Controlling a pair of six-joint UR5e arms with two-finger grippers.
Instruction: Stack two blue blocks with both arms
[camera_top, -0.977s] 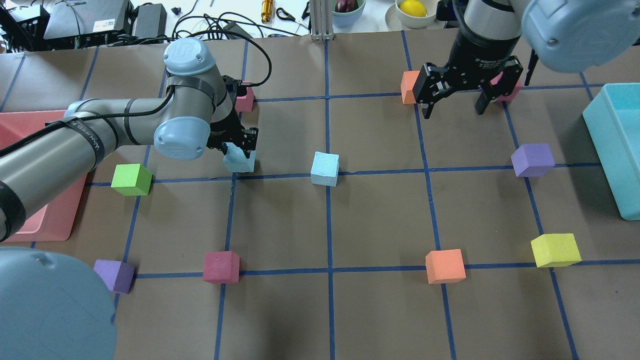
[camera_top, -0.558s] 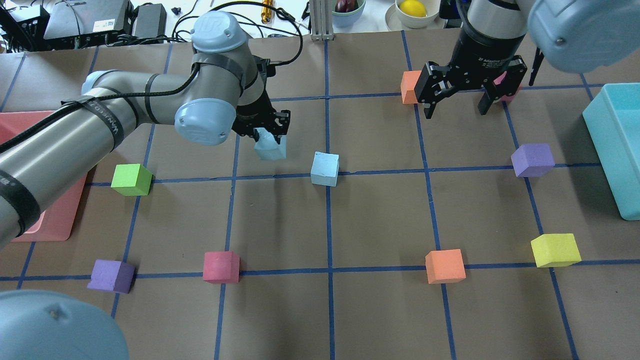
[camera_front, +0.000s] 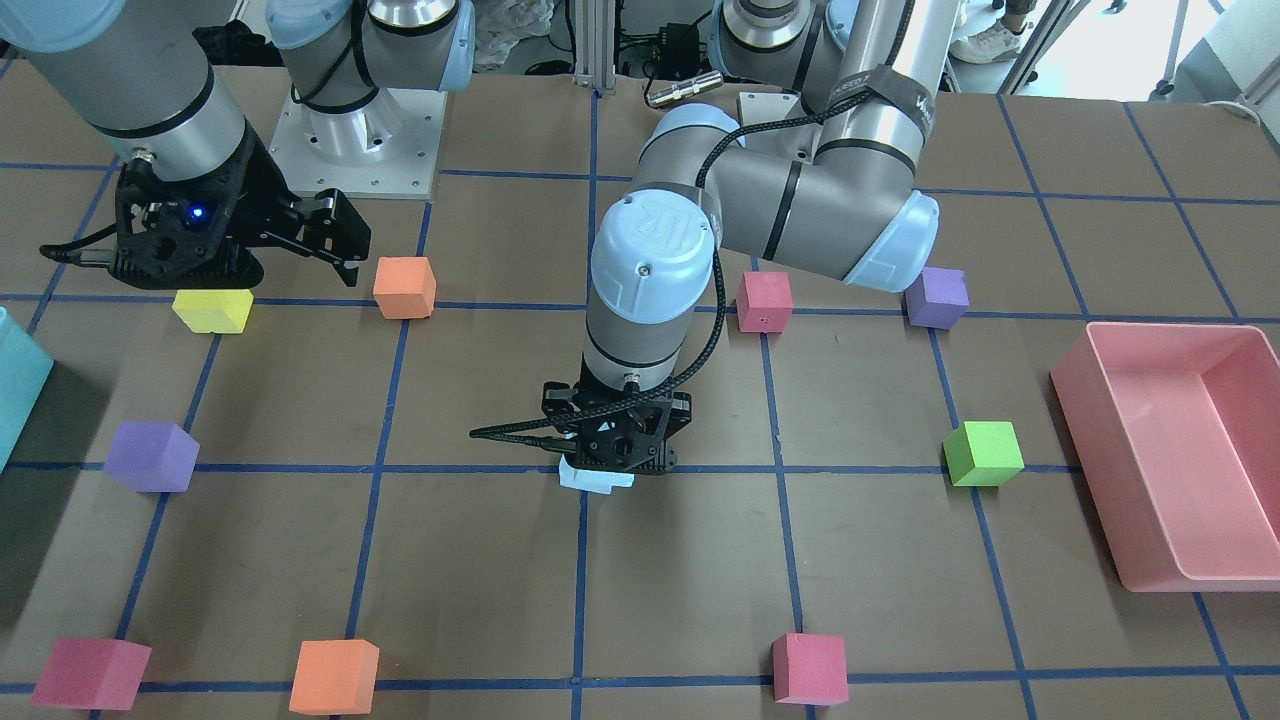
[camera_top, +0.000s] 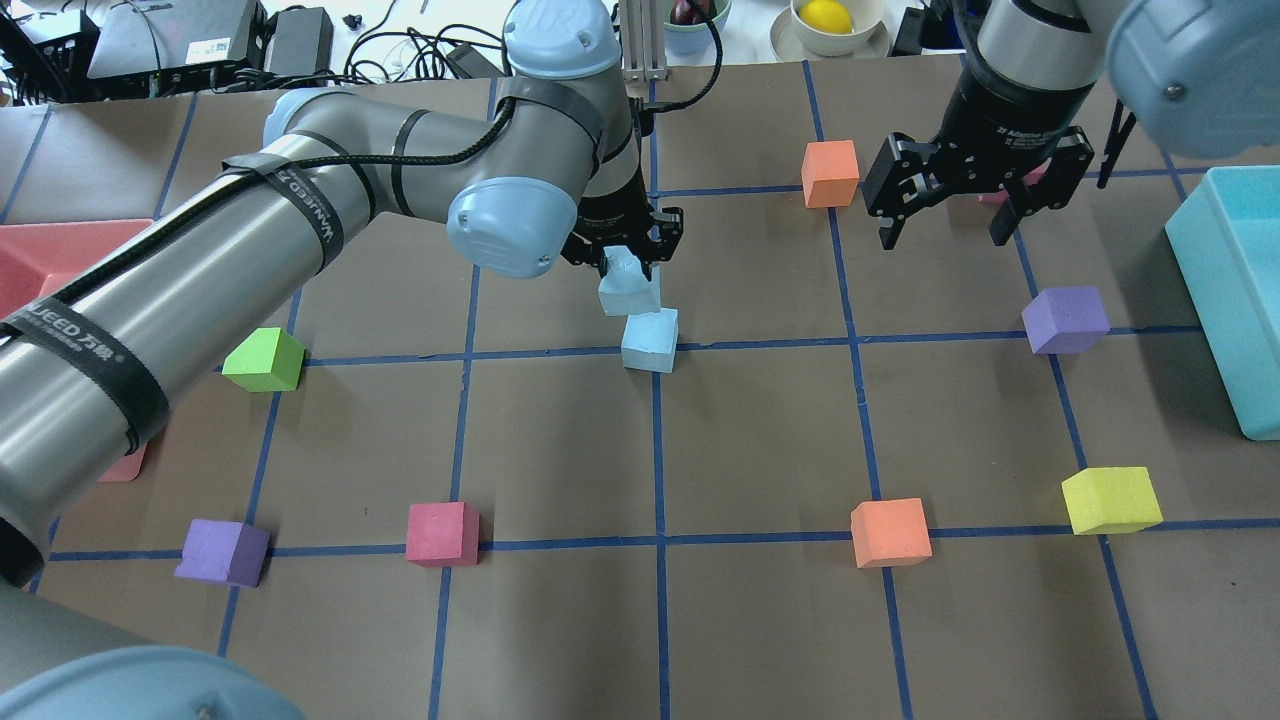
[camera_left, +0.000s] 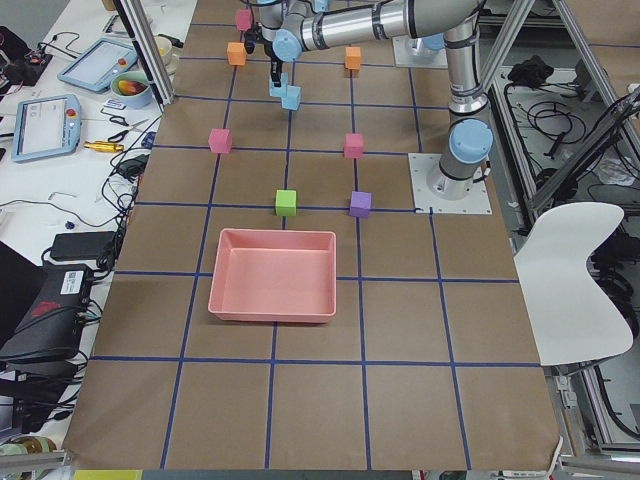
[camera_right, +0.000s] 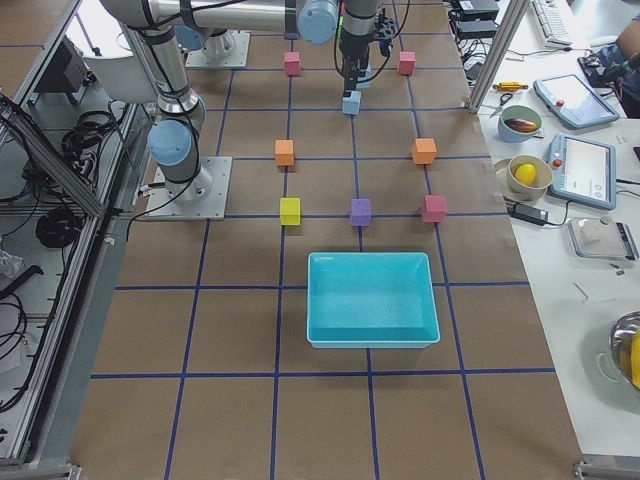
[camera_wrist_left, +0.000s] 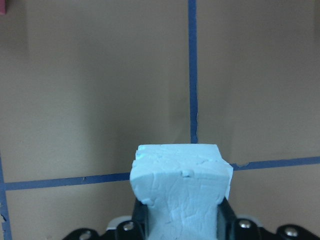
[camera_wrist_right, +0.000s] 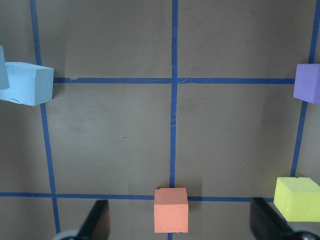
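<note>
The left tool is pinching one pale blue block between its black fingers. They are closed tight enough that the foam is squeezed in at the waist, and the block's top face is showing fine cracks and a chipped corner. This cube is hanging tilted, just above and slightly off-centre from the second blue block. That one is sitting flat on the brown paper desk at a crossing of blue tape lines. The two are not touching. The second blue block is looking scuffed and slightly dented, its edges soft rather than crisp. The right tool is hovering well apart over the far right squares — its two fingers are spread wide and gripping nothing, with a matte orange cube lying near it.
</note>
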